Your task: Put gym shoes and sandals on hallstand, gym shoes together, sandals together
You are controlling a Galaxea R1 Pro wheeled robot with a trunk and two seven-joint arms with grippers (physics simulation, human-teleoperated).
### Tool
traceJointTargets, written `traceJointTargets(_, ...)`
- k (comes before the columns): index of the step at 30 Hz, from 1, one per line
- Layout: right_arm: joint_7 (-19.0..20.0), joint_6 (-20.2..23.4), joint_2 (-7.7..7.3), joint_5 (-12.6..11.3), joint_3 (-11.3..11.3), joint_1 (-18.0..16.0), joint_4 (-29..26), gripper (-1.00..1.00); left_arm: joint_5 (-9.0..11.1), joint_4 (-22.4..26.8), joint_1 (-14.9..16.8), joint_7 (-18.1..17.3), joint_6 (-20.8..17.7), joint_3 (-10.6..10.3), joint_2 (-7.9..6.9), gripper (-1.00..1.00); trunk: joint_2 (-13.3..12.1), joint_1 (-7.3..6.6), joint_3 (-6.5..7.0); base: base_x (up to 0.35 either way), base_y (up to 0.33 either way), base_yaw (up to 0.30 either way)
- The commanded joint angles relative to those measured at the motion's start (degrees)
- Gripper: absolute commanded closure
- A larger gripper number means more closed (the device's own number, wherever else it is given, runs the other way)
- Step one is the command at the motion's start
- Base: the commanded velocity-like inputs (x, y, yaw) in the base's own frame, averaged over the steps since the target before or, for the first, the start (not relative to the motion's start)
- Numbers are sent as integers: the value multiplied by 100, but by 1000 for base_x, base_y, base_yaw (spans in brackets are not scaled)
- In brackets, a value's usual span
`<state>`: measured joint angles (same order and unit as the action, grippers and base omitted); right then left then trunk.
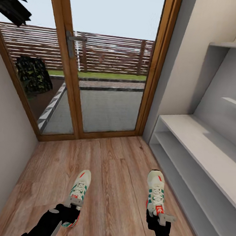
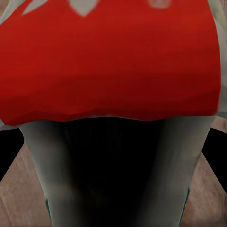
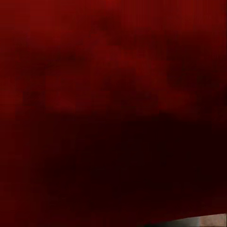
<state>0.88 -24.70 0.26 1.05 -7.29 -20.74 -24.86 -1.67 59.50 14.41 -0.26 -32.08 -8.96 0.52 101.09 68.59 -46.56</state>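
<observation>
Left gripper holds one gym shoe, right gripper the other; rack bare, sandals pending.

Ahead of me, across the upper middle of the frame, I see a glazed door with a wooden frame and a grey handle on its central post. Through the glass I make out a slatted wooden fence, a strip of grass, grey paving and a dark shrub at left. A plain pale wall runs along the left edge.
</observation>
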Motion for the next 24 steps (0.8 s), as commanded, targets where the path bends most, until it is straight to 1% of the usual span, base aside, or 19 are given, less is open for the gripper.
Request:
traceJointTargets(1, 0, 0, 0, 0, 0, 0, -1, 100, 0, 1, 0, 0, 0, 0, 0, 100, 0, 0, 0, 0, 0, -287)
traceJointTargets(24, -1, -1, 0, 0, 0, 0, -1, 100, -8, 1, 0, 0, 0, -4, -3, 100, 0, 0, 0, 0, 0, -287)
